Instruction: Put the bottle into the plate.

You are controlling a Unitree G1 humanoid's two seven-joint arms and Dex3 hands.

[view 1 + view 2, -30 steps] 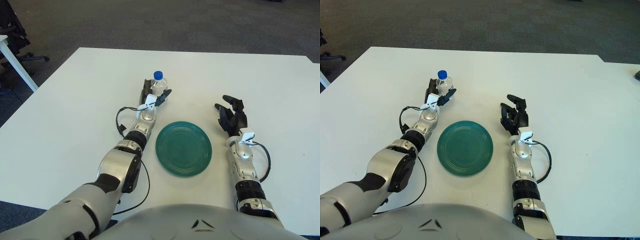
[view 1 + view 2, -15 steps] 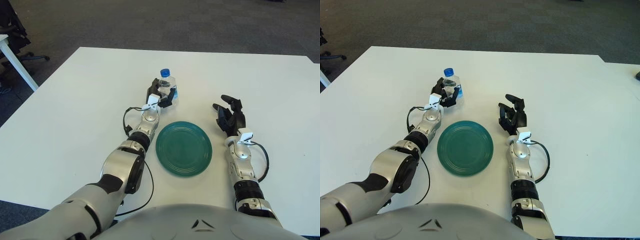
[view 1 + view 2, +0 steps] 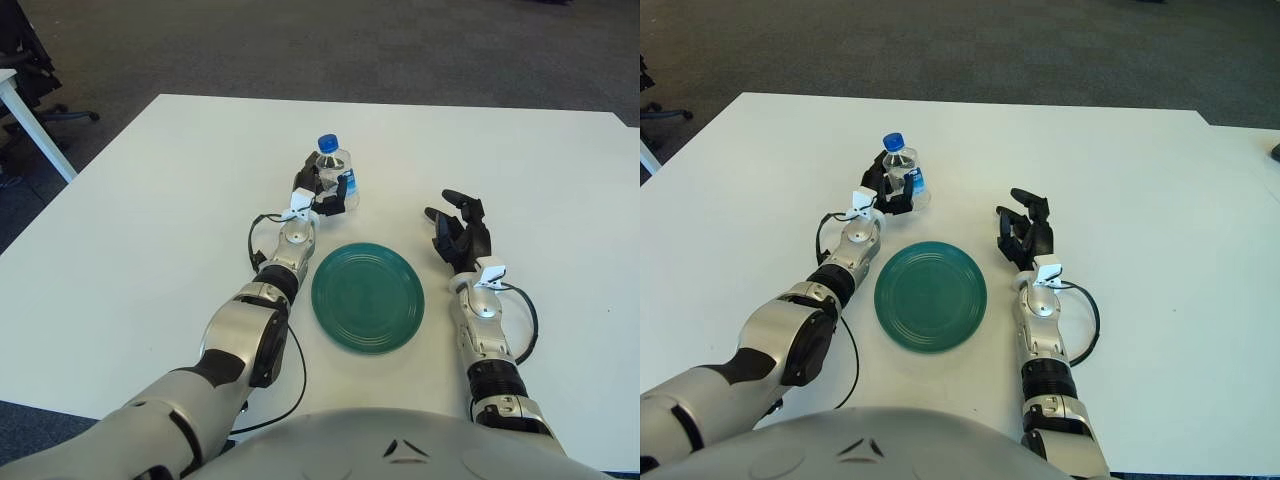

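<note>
Bottle (image 3: 333, 177) upright in left hand (image 3: 318, 192), fingers wrapped round it, just beyond green plate (image 3: 367, 296); carry step, next bring it over plate and lower; right hand (image 3: 461, 235) idle right of plate, fingers loosely open.

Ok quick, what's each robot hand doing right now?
Left hand: closed around the bottle, beyond the green plate.
Right hand: open, holding nothing, to the right of the plate.

Bright, even overhead light; soft shadows, sharp.
</note>
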